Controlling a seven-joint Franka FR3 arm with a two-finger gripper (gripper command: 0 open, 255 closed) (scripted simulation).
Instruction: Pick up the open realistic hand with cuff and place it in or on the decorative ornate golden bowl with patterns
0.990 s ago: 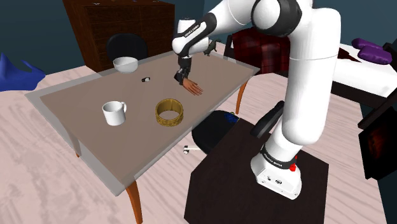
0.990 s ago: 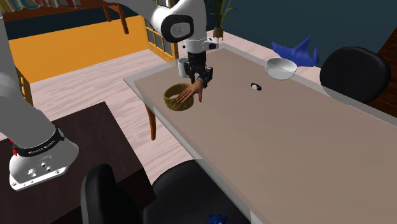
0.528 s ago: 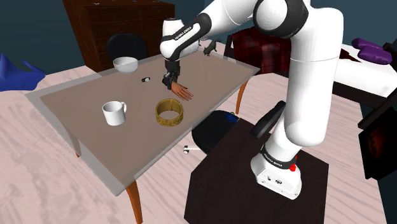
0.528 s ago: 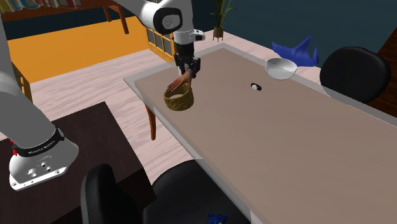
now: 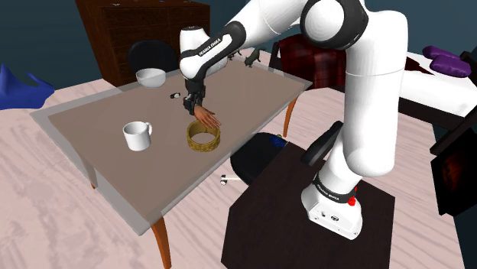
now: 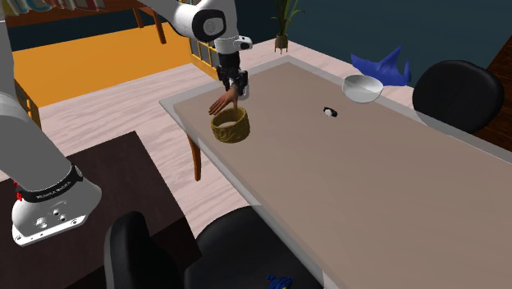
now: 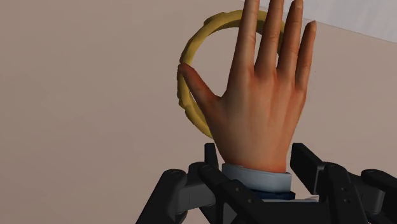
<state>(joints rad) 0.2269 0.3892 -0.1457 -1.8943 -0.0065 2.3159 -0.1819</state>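
Clasping the hand (image 7: 264,108) by its cuff (image 7: 256,178), the gripper (image 7: 257,167) has its two black fingers (image 7: 212,162) pressed on the cuff's sides, so the hand hangs in the air above the table (image 5: 92,115).

The hand looks lifelike. Its skin is a warm flesh tone that reddens toward the wrist, with four straight digits slightly fanned and the thumb set out to one side. The cuff is a pale band at the wrist with a darker blue strip under it. No writing shows on the hand or cuff. Dark lettering runs along the white forearm (image 5: 210,47) and across the base (image 5: 332,191), small but legible as "FRANKA EMIKA".

The hand's long axis carries on from the gripper's, cuff at the gripper and fingertips away from it. In the shoulder view the hand (image 5: 206,118) slants down toward that view's right, its tips over the far rim of the bowl (image 5: 203,136). In the second exterior view the hand (image 6: 220,104) slants down toward that view's left, close above the bowl (image 6: 231,127). In the wrist view the bowl's rim (image 7: 184,95) curves behind the thumb and palm.

The bowl is a low golden ring with a patterned wall, standing on the brown tabletop. A white mug (image 5: 137,136) stands apart from it, and a white dish (image 5: 151,76) sits farther off.
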